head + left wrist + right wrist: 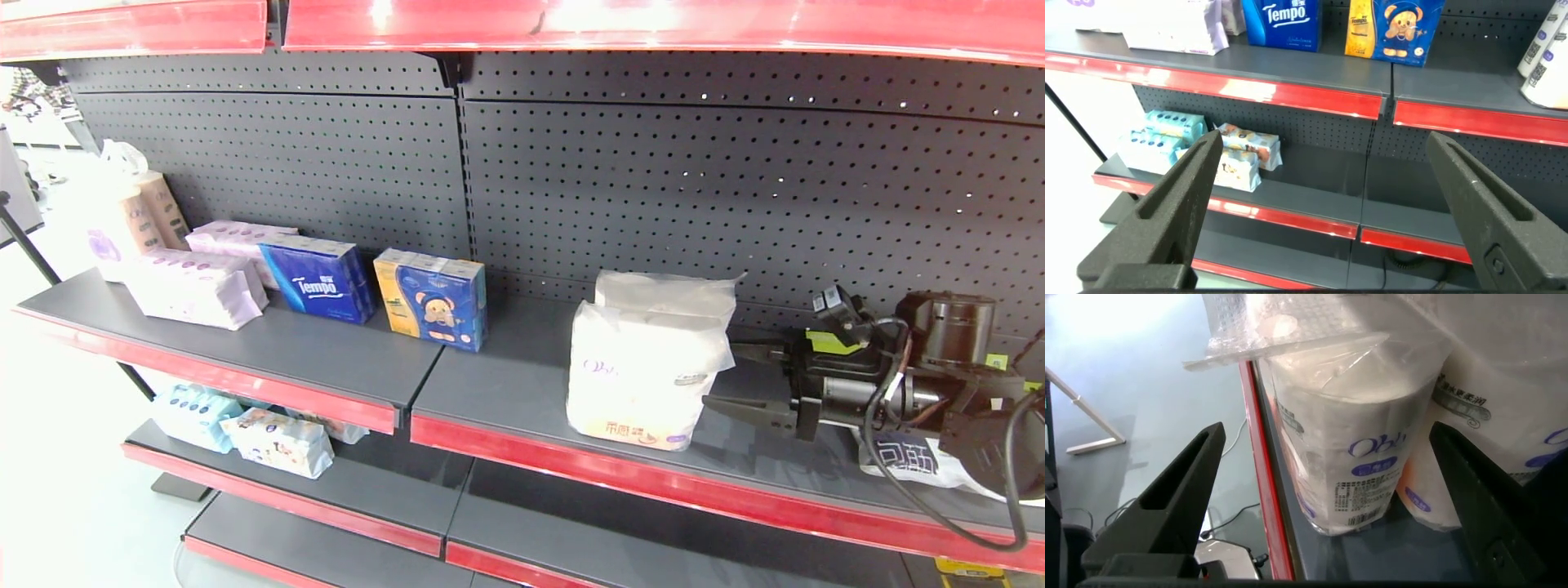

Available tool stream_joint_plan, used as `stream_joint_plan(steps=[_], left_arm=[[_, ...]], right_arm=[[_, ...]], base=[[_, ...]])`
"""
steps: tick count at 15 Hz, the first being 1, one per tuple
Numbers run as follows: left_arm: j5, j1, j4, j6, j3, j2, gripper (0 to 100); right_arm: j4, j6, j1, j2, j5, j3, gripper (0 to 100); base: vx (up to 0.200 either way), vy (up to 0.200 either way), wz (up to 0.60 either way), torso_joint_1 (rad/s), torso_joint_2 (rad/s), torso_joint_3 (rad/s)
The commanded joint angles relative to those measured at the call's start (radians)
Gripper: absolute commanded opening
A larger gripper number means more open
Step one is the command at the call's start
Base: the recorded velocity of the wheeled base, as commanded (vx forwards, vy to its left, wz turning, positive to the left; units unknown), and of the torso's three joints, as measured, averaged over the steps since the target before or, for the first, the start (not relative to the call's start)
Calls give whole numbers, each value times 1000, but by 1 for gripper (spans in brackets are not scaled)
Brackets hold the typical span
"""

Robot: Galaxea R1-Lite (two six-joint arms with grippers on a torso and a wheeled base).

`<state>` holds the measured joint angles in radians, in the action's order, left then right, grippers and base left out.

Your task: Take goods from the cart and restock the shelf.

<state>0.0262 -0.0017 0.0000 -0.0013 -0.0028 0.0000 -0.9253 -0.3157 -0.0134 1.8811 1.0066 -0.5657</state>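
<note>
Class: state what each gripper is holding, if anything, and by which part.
Nothing is held. The right gripper is open beside the roll pack; the left gripper is open too.

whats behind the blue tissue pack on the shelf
A lilac pack lies behind the blue pack, with the pegboard beyond. The blue pack covers its right end, so its full length cannot be seen.

on the shelf a roll pack stands near the front edge, right of centre. the right gripper lies just to its right, jaws spread. well to the left stands a tissue pack, a second tissue pack beside it, and flat packs beyond.
</note>
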Motion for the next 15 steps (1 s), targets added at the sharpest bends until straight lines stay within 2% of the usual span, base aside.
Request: stream_joint_plan(steps=[1,15], left_arm=[[0,0,0,0,0,0,100],[0,0,0,0,1,0,100]], right_arm=[[-1,0,-10,6,-10,-2,100],[0,0,-49,66,-71,-48,100]], base=[[0,0,0,0,0,0],[0,0,0,0,0,0]])
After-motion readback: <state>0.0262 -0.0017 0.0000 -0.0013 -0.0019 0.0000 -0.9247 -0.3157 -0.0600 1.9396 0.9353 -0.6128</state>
